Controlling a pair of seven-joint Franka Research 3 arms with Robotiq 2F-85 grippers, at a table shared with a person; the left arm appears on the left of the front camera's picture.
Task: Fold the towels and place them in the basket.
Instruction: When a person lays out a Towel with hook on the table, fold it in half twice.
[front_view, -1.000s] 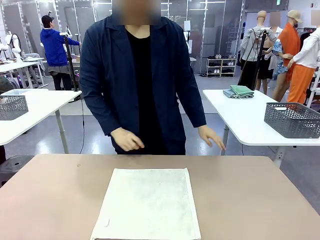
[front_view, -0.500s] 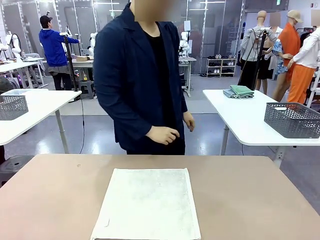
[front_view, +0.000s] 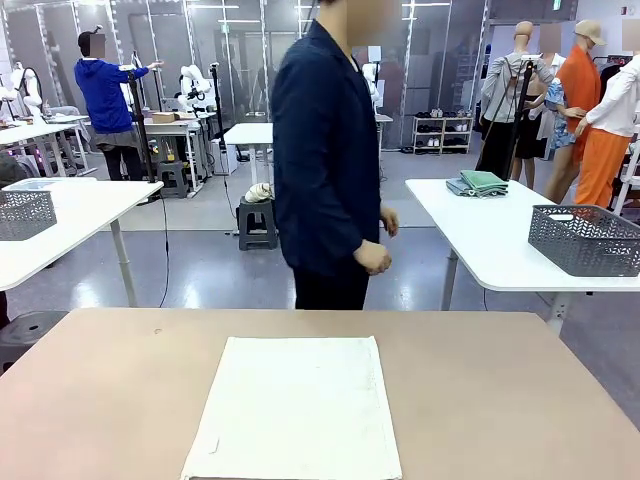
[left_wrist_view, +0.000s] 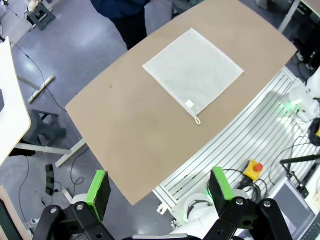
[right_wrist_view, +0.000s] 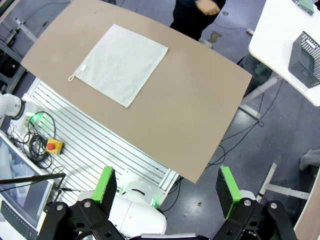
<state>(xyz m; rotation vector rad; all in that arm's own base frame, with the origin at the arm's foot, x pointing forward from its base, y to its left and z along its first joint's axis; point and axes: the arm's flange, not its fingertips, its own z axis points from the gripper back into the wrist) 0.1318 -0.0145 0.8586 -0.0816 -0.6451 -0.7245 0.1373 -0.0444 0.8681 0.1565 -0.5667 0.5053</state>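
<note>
- My left tool (left_wrist_view: 159, 187) hangs high above the near left corner of the brown counter (front_view: 500, 400). Its green pads are spread wide, with nothing between them and nothing touching them.
- The white towel (front_view: 295, 405) lies flat and unfolded in the middle of the counter, toward my edge. It has a small hanging loop (left_wrist_view: 197, 120) at one near corner.
- No fold has been made, so I judge the task is at its very start, at the first fold of this towel.
- The next move calls for both tools to come down on the towel's two near corners, pinch the thin cloth cleanly off the counter, and carry that edge over to the far one.
- The person (front_view: 325, 160) stands at the far side, turned sideways, with hands off the counter.
- My right tool (right_wrist_view: 166, 186) hangs high above the near right corner, its pads equally wide apart and empty.
- A grey mesh basket (front_view: 585, 238) sits on the white counter (front_view: 480, 235) to the right, well apart from the towel. I'd guess it has to come nearer before I can place anything in it.
</note>
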